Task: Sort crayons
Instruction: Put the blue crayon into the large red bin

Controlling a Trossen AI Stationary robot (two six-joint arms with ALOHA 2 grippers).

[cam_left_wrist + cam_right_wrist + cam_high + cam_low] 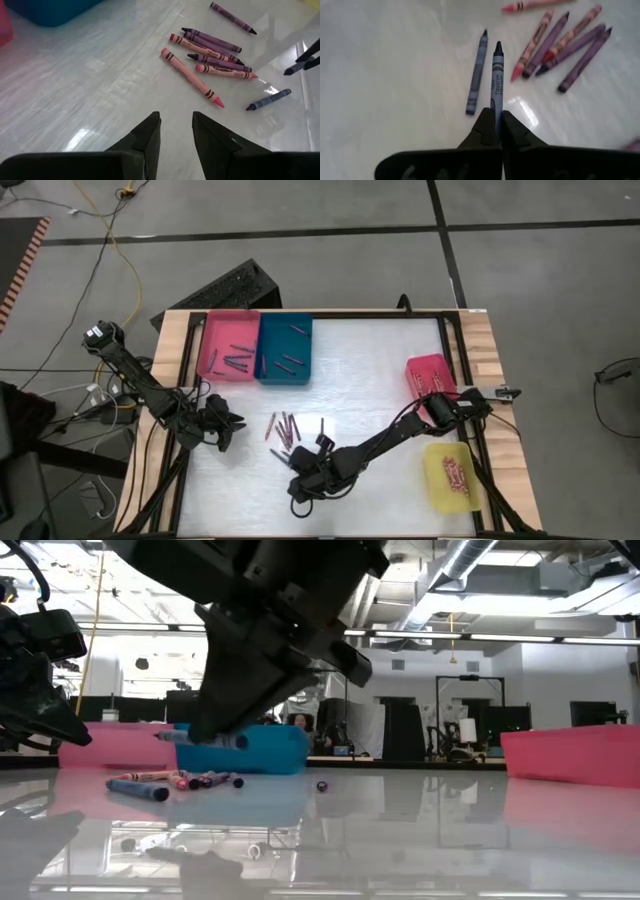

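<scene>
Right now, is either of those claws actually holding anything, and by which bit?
Yes. The right gripper pinches a blue crayon by its blunt back end, tip pointing forward. The left gripper is open, holding nothing.

crayon pile [285, 427]: mid-tabletop [370, 360] | two trays [258, 348]: side by side behind pile, crayons in both | two more trays [440, 425]: right of pile, at tabletop edge | right pincer [300, 463]: just before pile, lifting one crayon [496, 80] | left pincer [232, 427]: left of pile
</scene>
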